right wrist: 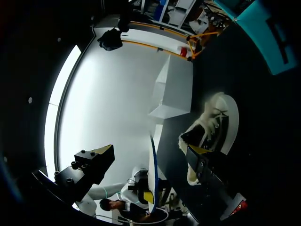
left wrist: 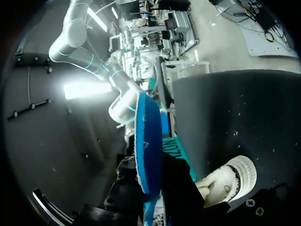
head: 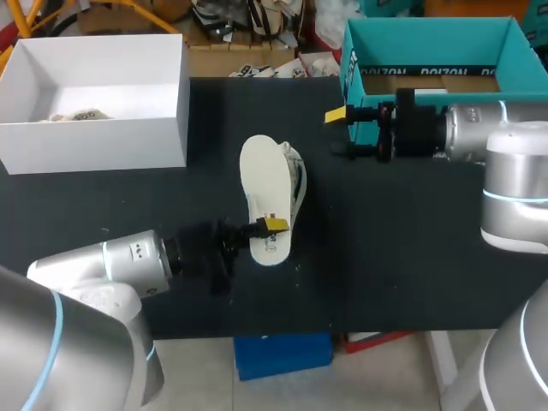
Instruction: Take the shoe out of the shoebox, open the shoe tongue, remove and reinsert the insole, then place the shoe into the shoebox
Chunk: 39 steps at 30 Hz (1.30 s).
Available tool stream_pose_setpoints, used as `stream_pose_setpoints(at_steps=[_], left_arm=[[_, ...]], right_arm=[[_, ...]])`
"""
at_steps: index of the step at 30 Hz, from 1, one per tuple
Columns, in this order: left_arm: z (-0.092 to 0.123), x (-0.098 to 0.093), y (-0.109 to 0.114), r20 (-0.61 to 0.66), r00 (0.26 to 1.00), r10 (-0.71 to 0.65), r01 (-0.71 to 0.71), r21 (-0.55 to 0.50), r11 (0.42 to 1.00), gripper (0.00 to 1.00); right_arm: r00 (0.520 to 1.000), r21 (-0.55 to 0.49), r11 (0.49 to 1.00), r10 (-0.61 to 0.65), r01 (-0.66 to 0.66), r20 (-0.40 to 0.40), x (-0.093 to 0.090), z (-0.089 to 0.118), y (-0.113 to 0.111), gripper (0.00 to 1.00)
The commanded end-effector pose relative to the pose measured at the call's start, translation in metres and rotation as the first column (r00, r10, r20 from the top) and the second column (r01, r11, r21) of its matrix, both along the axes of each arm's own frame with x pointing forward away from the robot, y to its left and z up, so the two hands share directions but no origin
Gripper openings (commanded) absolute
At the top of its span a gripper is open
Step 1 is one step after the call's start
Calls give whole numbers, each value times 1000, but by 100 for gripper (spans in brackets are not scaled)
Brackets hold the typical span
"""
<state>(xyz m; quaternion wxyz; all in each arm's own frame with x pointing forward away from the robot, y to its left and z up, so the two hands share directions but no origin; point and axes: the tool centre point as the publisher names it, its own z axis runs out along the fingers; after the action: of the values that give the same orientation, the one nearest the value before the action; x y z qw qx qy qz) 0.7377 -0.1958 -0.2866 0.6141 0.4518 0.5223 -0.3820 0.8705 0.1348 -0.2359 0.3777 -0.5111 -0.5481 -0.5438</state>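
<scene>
A white insole (head: 264,193) is held flat over the middle of the black table (head: 411,257), with my left gripper (head: 274,225) shut on its near end. In the left wrist view the insole (left wrist: 148,146) shows edge-on with a blue underside, rising from between the fingers. The white shoe (head: 297,180) stands on its sole partly beneath the insole; it also shows as the shoe (left wrist: 230,181) and the shoe (right wrist: 211,122). My right gripper (head: 341,133) hovers open to the shoe's right, in front of the teal shoebox (head: 428,51), with nothing between its fingers. In its own view the right gripper (right wrist: 150,153) points at the shoe.
An open white box (head: 94,94) with something pale inside stands at the back left; the white box (right wrist: 174,89) is also seen beyond the shoe. The teal shoebox fills the back right corner. The table's front edge runs close to my left arm.
</scene>
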Motion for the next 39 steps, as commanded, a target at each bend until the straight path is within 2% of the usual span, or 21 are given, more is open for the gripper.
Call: stream_pose_setpoints(at_steps=[1,6,16,30,39], left_arm=[[-4,31,-21,7,1000,-18,18,-5,1000,0],[-4,47,-28,6,1000,-18,18,-7,1000,0],[2,63,-33,3,1000,-18,18,-4,1000,0],[7,62,-32,1,1000,-27,27,-7,1000,0],[7,62,-32,1,1000,-27,27,-7,1000,0]], right_arm=[[1000,-1,1000,-4,4,0,-1,-1,1,100],[1000,-1,1000,-4,4,0,-1,-1,1,100],[1000,-1,1000,-4,4,0,-1,-1,1,100],[1000,-1,1000,-4,4,0,-1,-1,1,100],[983,-34,984,175,-176,-48,5,-13,-4,100]])
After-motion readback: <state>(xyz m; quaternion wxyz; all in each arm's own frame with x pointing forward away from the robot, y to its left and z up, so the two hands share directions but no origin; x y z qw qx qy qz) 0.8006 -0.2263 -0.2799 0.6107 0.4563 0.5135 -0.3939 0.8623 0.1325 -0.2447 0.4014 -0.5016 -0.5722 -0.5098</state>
